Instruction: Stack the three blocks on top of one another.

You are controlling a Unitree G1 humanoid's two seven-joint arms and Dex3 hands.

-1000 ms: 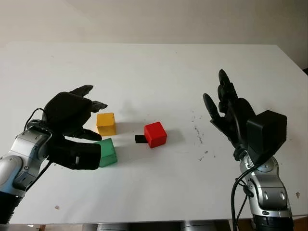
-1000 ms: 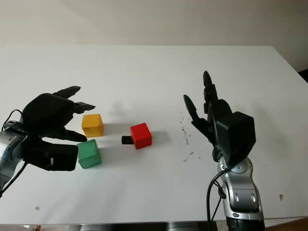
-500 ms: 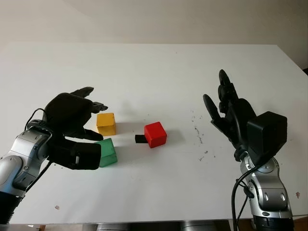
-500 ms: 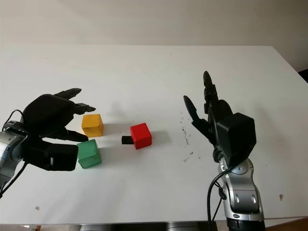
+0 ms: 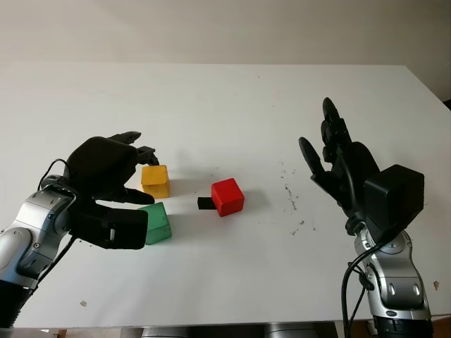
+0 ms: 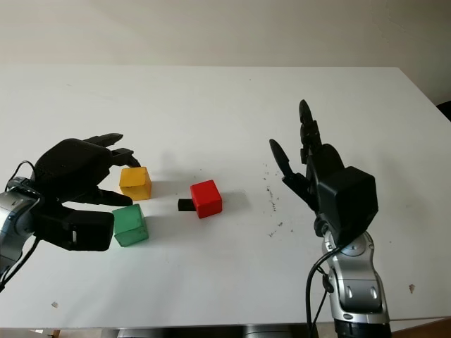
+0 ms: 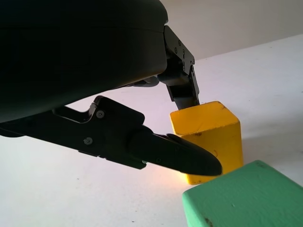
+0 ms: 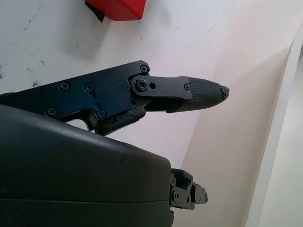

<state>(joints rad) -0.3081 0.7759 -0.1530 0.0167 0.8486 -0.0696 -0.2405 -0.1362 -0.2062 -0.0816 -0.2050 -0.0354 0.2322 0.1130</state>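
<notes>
Yellow block [image 5: 155,180] sits right between our left hand's [image 5: 106,176] open fingers, green block [image 5: 156,222] just below the thumb, so we'd squeeze square on opposite faces before lifting.

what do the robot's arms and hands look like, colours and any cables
Both hands, left hand and right hand, are matte black three-finger units with visible screws and a boxy black wrist housing. The forearms are silver metal with dark joints. Thin black cables loop along each wrist.
</notes>
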